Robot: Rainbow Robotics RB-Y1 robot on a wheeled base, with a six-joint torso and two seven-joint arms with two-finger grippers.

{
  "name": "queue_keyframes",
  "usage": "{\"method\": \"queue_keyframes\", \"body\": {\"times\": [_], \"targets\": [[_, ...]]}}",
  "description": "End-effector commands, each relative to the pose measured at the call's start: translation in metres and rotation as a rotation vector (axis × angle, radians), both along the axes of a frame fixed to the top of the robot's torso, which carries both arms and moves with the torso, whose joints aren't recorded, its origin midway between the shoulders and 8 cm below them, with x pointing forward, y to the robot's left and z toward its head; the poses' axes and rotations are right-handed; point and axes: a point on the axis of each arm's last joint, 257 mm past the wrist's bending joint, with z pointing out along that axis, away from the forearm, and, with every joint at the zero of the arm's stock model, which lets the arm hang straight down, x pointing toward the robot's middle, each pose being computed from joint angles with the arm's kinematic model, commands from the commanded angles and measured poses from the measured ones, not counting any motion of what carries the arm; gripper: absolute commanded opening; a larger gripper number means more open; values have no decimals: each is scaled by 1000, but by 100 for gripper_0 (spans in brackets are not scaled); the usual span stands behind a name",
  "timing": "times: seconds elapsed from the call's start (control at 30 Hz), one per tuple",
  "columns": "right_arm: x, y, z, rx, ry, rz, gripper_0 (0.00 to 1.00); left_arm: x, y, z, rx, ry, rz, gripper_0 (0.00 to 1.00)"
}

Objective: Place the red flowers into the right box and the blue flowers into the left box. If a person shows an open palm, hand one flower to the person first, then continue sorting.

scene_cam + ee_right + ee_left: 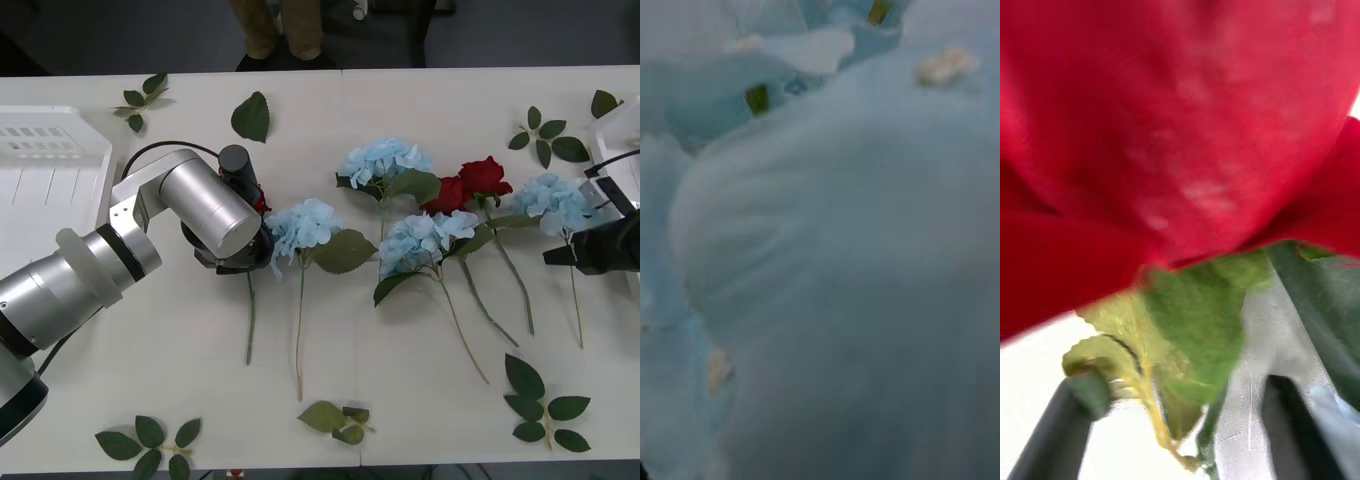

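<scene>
Front view, white bench (420, 400): left gripper (250, 245) lowered over a red rose (260, 203) at left centre, beside a blue hydrangea (303, 226); fingers partly open. Left wrist view: rose petals (1172, 112) and green sepals (1187, 322) close to the camera, dark fingers (1060, 427) still apart. Right gripper (560, 256) at the far-right hydrangea (555, 200); state cannot be told. Two roses (470, 183) among two more hydrangeas (400, 200) at centre. Left box (50, 160) far left; right box (615, 125) at right edge.
</scene>
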Motion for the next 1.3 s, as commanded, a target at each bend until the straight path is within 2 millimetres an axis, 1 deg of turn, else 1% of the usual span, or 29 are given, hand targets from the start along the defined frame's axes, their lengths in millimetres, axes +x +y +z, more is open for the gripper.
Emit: {"method": "queue_keyframes", "body": {"times": [0.03,0.13,0.17,0.2,0.23,0.27,0.3,0.33,0.47,0.53,0.63,0.73,0.77,0.8,0.83,0.9,0.93,1.0,1.03,1.1,1.13,1.17,1.23,1.3], "targets": [[16,22,7,-44,-56,75,89,7,3,3,46,-15,-54,0],[19,28,-1,-62,-61,82,83,7,4,3,51,-15,-61,0],[21,30,-4,-69,-67,80,72,7,5,3,54,-15,-65,0],[21,32,-6,-71,-69,83,66,7,5,3,55,-15,-66,0],[23,34,-7,-75,-76,82,49,8,6,3,57,-15,-68,0],[25,37,-8,-76,-84,84,28,8,6,3,58,-15,-71,0],[26,39,-8,-74,-88,84,12,8,7,4,62,-16,-72,0],[28,41,-7,-65,-92,82,0,8,7,4,62,-16,-74,0],[30,44,0,-43,-101,78,0,9,10,4,69,-17,-79,0],[33,44,7,-18,-116,70,0,9,13,4,72,-14,-82,0],[40,41,25,29,-153,48,0,12,23,13,78,-17,-91,0],[47,40,51,91,-201,45,0,15,34,33,83,-2,-129,0],[48,42,66,131,-226,57,0,13,38,43,75,10,-140,0],[48,43,72,151,-239,59,0,12,41,48,71,15,-143,0],[50,44,89,191,-270,69,0,12,44,61,58,17,-159,0],[51,51,111,258,-315,92,0,11,45,80,44,15,-201,0],[50,59,125,304,-342,116,0,12,45,93,32,6,-232,0],[49,72,148,385,-390,151,0,14,44,112,12,-7,-282,0],[47,85,166,456,-429,177,0,15,40,127,-6,-22,-338,0],[46,95,184,518,-470,204,0,17,38,142,-26,-37,-387,0],[44,106,203,576,-504,235,0,19,37,157,-43,-56,-441,0],[42,112,209,602,-514,250,0,20,37,163,-48,-68,-471,0],[36,131,241,698,-551,304,0,23,32,183,-74,-115,-569,0],[31,146,263,736,-570,358,0,24,28,195,-81,-149,-644,0]]}}
